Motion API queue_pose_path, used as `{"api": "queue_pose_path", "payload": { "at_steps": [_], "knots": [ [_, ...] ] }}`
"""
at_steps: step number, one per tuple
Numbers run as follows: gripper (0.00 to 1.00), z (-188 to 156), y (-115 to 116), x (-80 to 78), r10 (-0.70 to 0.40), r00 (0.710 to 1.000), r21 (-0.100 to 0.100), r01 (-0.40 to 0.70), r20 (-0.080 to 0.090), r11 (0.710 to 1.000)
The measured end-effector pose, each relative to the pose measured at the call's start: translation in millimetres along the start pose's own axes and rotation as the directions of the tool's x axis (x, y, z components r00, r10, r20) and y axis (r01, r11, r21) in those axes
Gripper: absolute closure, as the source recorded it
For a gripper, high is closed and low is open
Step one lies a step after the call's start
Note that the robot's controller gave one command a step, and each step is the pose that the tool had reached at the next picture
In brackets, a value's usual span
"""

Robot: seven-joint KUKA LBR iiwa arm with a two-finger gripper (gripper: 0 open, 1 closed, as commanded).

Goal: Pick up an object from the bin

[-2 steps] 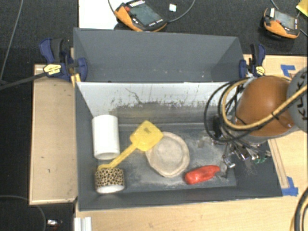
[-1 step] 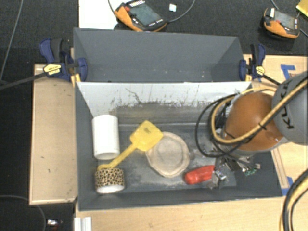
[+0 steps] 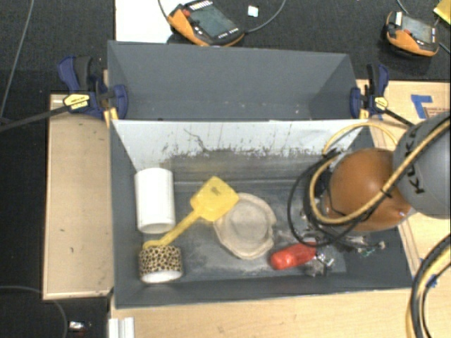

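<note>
My gripper (image 3: 319,258) is low in the bin's front right part, under the arm's orange cover. Its tip sits right at the right end of a small red object (image 3: 291,257) lying on the bin floor. Whether it has hold of the red object is hidden. A translucent round cup (image 3: 245,225) lies just left of the red object. A yellow toy spatula (image 3: 201,208) lies slantwise left of the cup, with its blade by the cup's rim.
A white cylinder (image 3: 155,199) lies by the left wall. A leopard-print tape roll (image 3: 160,263) stands in the front left corner, at the spatula's handle end. The arm and its cables cover the right side of the bin.
</note>
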State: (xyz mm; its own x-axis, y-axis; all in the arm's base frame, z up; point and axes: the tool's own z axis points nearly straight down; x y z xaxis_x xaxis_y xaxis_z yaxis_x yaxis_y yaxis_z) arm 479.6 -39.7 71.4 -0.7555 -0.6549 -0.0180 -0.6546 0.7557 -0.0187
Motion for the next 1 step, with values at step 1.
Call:
{"api": "queue_pose_path", "payload": {
  "at_steps": [1],
  "knots": [
    [1.00,1.2,-11.3,4.8,0.213,0.977,-0.013,-0.213,-0.015,0.977]
  ]
}}
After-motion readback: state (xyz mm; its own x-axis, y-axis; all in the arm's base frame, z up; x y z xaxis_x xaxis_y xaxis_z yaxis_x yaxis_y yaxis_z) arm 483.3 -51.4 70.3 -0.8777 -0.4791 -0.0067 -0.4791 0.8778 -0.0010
